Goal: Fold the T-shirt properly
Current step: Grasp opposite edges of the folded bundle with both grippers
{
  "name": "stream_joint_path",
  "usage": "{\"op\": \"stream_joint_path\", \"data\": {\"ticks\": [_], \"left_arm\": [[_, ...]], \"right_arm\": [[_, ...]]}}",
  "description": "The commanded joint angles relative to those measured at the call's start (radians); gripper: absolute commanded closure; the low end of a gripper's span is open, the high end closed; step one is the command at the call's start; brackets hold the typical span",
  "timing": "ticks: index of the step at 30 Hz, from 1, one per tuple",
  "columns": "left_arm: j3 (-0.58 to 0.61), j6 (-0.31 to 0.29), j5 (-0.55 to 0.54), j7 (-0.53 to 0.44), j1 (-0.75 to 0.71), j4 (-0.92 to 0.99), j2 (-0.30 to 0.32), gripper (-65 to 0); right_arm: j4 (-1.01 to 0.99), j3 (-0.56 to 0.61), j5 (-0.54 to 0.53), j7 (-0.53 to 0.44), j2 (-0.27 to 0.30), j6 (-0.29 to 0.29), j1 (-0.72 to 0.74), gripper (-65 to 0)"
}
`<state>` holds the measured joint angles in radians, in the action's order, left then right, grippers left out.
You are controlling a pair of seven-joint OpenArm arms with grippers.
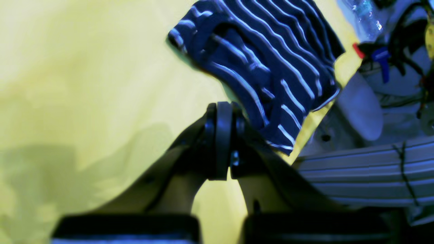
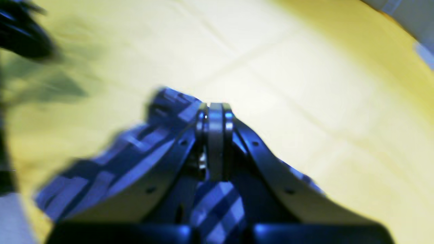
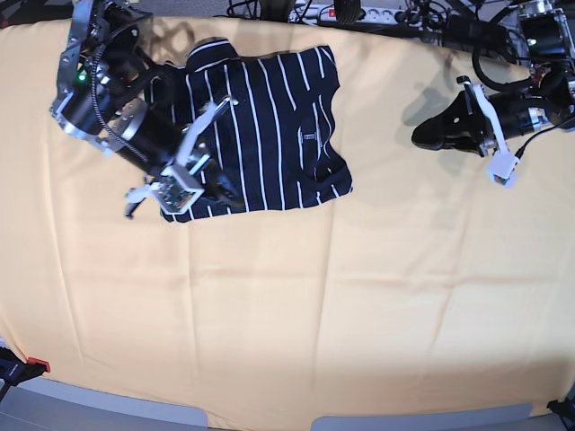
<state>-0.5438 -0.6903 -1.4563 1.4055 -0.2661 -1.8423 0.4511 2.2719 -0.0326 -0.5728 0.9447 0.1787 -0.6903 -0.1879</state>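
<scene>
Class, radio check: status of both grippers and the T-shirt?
Left gripper shut, empty, clear of cloth. Right gripper shut over T-shirt. Nothing obstructing.

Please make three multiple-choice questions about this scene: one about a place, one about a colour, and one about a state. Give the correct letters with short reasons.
1. Where does the T-shirt lie on the yellow cloth?
A. near the far edge
B. at the near edge
C. hanging off the side

2. What colour are its stripes?
A. red
B. white
C. green

3. How do the jaws of the left gripper stand?
A. wide open
B. closed on the shirt
C. closed, holding nothing

Answers:
1 A, the base view shows it at the top.
2 B, thin white lines on dark navy.
3 C, the left wrist view shows them shut beside the shirt.
</scene>
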Motion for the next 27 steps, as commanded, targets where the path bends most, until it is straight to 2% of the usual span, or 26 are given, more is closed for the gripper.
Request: {"op": "stream_joint_path", "data": {"ticks": [1,4,8,13,18,22,27], "left_arm": [[0.001,-0.008,-0.027,-0.01,0.008,-0.051,0.015,0.0],[0.06,-0.008,-0.027,-0.01,0.008,-0.16,0.015,0.0],[0.218,-0.008,0.003,-0.016,0.009,-0.272,0.014,0.0],[0.459,-0.008,0.209,-0.096,0.009,-0.303,0.014,0.0],[0.656,-0.008,0.43,-0.173,0.008,-0.303,0.014,0.0],[0.742,-0.008,0.552,-0.214,0.009,-0.301,0.014,0.0],[0.755,-0.008,0.69,-0.3,0.009,-0.28,0.014,0.0]], "right_arm": [[0.01,-0.01,-0.005,-0.05,0.025,-0.008,0.008,0.0],[-0.042,-0.013,0.054,-0.146,0.084,-0.008,0.015,0.0],[-0.187,-0.011,0.054,-0.148,0.128,-0.008,0.083,0.0],[-0.404,0.015,0.046,-0.134,0.174,-0.008,0.197,0.0],[-0.566,0.146,0.047,-0.1,0.238,-0.008,0.314,0.0],[-0.638,0.268,0.051,-0.063,0.272,-0.008,0.368,0.0],[-0.665,0.348,0.059,-0.044,0.299,-0.008,0.382,0.0]]}}
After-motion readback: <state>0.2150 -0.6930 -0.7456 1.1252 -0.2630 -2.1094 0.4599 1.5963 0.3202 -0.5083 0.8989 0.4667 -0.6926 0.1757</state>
